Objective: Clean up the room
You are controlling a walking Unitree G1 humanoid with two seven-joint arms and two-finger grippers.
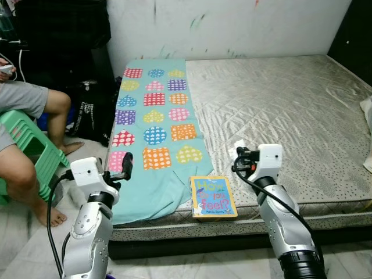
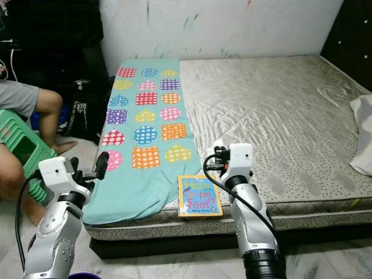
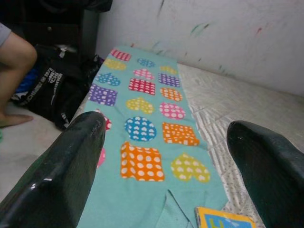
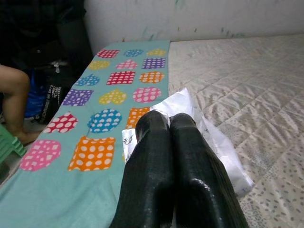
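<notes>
Bedroom in a home. Low bed with a quilted beige mattress cover against a paint-marked white wall; teal heart-patterned blanket; children's book near the mattress edge. Person seated on a green plastic stool beside it, tiled floor.

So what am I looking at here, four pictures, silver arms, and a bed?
The silver arms belong to a walking household robot tidying a room. The two wide pictures come from its head camera; the other two look along each gripper's black fingers. Before it lies a beige quilted mattress with a teal blanket patterned in dotted hearts and squares and a colourful children's book at the near edge. The left gripper is open and holds nothing. The right gripper is shut on a white crumpled plastic wrapper. A person's bare legs show beside a green plastic stool.
</notes>
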